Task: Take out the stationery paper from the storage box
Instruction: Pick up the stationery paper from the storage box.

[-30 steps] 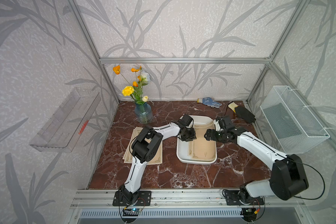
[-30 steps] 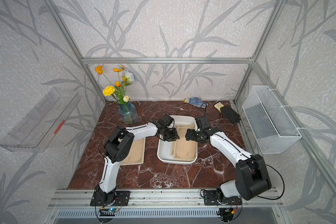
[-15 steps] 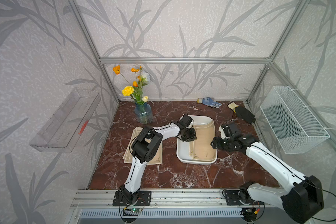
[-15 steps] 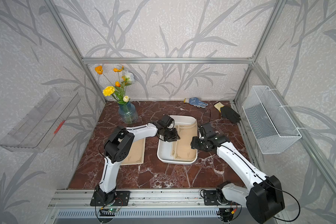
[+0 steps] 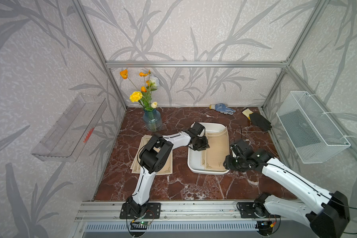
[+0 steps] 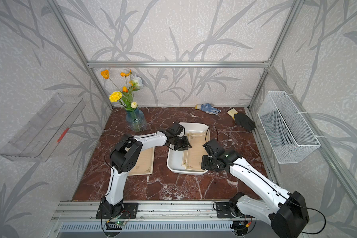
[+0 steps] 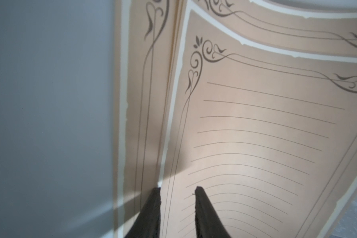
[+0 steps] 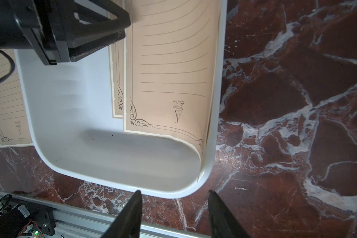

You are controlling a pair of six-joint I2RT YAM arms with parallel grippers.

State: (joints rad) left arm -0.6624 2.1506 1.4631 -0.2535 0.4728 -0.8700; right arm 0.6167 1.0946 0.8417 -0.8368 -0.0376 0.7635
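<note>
Right gripper (image 8: 173,193) now sits off the storage box (image 8: 103,177) corner, jaws apart, empty. Left gripper (image 7: 176,188), narrowly parted, rests tips on stationery paper (image 7: 256,134).

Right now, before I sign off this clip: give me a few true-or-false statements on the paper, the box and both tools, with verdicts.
1. Some stationery paper lies on the table beside the storage box. True.
2. The storage box is empty. False: tan sheets are inside, curling up against one long wall.
3. The right tool grips a sheet. False: it is open and empty, over the table at a corner of the box.
4. The left tool is inside the box, its tips at a sheet's edge. True.
5. The black glove sits in the wire basket. False: it lies on the table near a back corner.
</note>
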